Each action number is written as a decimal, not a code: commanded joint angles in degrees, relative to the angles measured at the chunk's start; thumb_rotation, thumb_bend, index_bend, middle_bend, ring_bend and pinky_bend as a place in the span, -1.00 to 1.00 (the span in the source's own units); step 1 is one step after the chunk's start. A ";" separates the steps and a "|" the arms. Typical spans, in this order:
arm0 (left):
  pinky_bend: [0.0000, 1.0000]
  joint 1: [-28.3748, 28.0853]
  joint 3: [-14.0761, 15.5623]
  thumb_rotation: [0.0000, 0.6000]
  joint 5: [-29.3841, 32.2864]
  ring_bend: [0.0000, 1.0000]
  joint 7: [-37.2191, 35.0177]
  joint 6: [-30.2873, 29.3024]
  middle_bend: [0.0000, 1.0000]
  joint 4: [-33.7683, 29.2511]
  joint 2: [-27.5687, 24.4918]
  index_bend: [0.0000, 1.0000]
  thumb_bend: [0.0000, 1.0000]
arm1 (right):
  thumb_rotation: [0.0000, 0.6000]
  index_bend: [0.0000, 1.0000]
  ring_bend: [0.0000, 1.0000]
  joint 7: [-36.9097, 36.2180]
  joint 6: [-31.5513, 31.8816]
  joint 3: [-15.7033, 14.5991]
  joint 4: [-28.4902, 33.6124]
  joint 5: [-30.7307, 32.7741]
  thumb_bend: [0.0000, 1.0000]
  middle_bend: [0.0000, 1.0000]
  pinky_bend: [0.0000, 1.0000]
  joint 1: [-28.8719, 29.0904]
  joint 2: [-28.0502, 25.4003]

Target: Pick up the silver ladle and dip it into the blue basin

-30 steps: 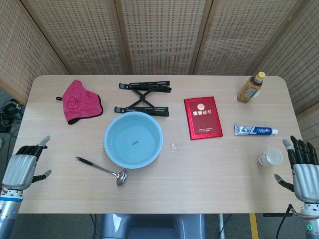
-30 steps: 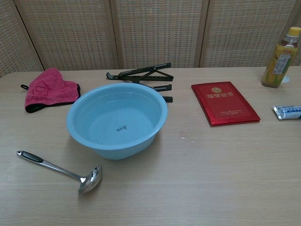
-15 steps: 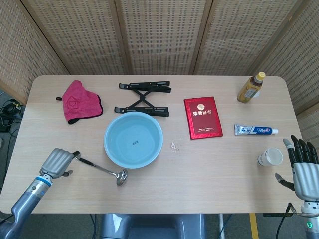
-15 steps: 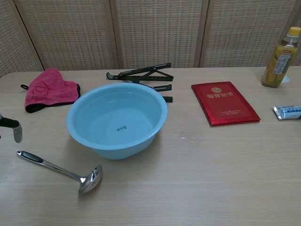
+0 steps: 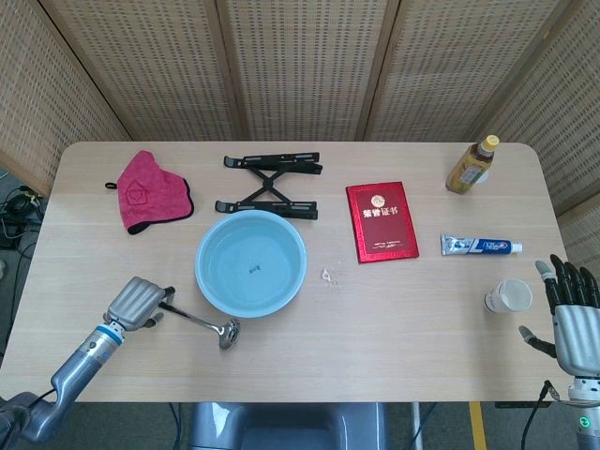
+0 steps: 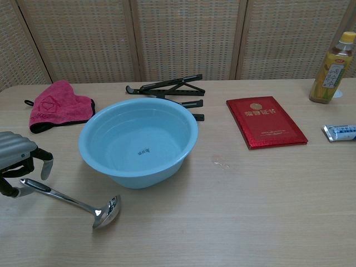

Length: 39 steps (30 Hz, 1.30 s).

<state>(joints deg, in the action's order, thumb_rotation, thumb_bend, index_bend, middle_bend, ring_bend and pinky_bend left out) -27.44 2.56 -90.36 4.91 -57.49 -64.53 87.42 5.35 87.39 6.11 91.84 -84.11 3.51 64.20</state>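
Note:
The silver ladle lies flat on the table in front of the blue basin, bowl end toward the right. In the chest view the ladle shows its shaft and bowl, while its dark grip end is under my left hand. My left hand hangs over that handle end, fingers curved downward around it and still apart. The basin stands just right of the hand. My right hand stays at the table's near right edge, fingers spread and holding nothing.
A pink cloth lies at the back left, with a black folding stand behind the basin. A red booklet, a toothpaste tube, a paper cup and a yellow bottle occupy the right side.
My left hand has moved right from the table's left edge, reaching the ladle's handle end. The ladle, the basin and the right hand have stayed where they were.

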 commanded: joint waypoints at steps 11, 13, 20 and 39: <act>1.00 -1.48 0.90 1.00 0.41 0.86 -1.04 2.01 0.85 2.92 2.67 0.00 -0.27 | 1.00 -1.00 -1.00 0.09 -0.40 0.04 -0.14 0.43 -1.00 -1.00 -1.00 0.15 0.07; 1.00 -1.60 1.00 1.00 0.54 0.86 -1.09 2.31 0.85 3.07 2.84 -0.01 -0.27 | 1.00 -1.00 -1.00 0.15 -0.43 0.03 -0.12 0.49 -1.00 -1.00 -1.00 0.14 0.05; 1.00 -2.19 1.03 1.00 1.26 0.86 -0.79 3.27 0.85 3.66 3.57 -0.02 -0.27 | 1.00 -1.00 -1.00 0.25 -0.55 0.01 0.05 0.65 -1.00 -1.00 -1.00 0.15 -0.02; 1.00 -2.76 1.22 1.00 3.03 0.87 0.50 4.86 0.85 5.32 5.75 0.05 -0.20 | 1.00 -1.00 -1.00 -0.44 -0.72 0.07 -0.16 0.88 -1.00 -1.00 -1.00 0.21 -0.11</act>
<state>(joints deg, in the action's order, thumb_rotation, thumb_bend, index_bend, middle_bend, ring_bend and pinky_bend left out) -30.19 3.79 -87.36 5.40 -52.66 -59.24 93.14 4.91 86.67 6.19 91.68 -83.23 3.71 64.08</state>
